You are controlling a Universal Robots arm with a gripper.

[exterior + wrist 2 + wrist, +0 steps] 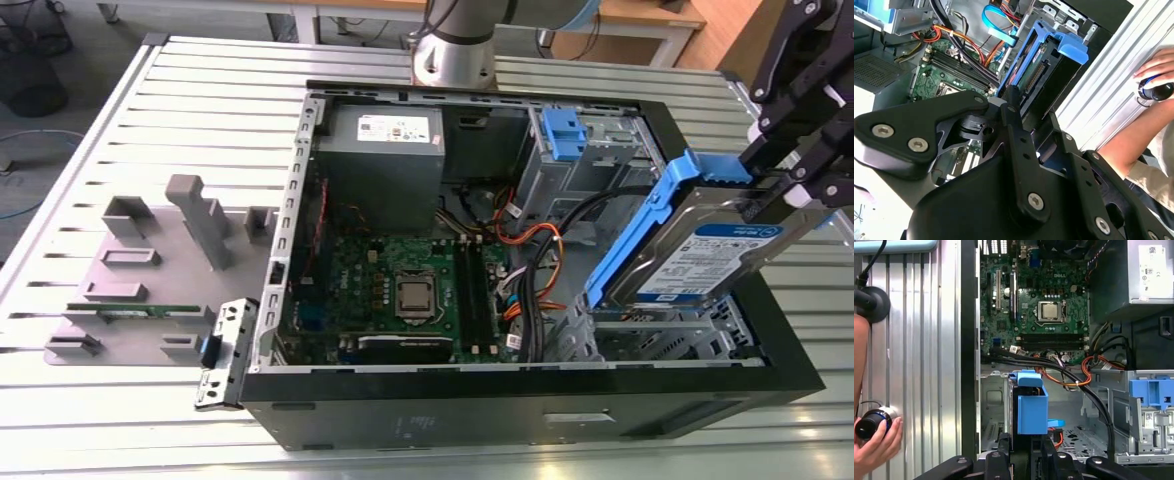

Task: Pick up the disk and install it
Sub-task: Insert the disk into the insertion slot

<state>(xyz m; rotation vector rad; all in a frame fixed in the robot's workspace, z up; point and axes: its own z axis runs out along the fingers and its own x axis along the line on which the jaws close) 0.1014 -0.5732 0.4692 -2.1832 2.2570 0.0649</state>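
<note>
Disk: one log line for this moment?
disk | jaws shut on it | tilted above open case, bay end | not installed

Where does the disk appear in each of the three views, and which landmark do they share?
Exterior view: the disk hangs tilted above the case, at the exterior view's right.
Second wrist view: the disk lies beside the motherboard.
First wrist view: the disk is edge-on, over the drive bay.
Shared landmark: the processor socket.

In the exterior view, inside the computer case (534, 420), the power supply (384, 150) sits at 12 o'clock, the motherboard (400, 290) at 6, the disk (707, 262) above 3; the fixture plate (134, 290) lies outside at 9.
</note>
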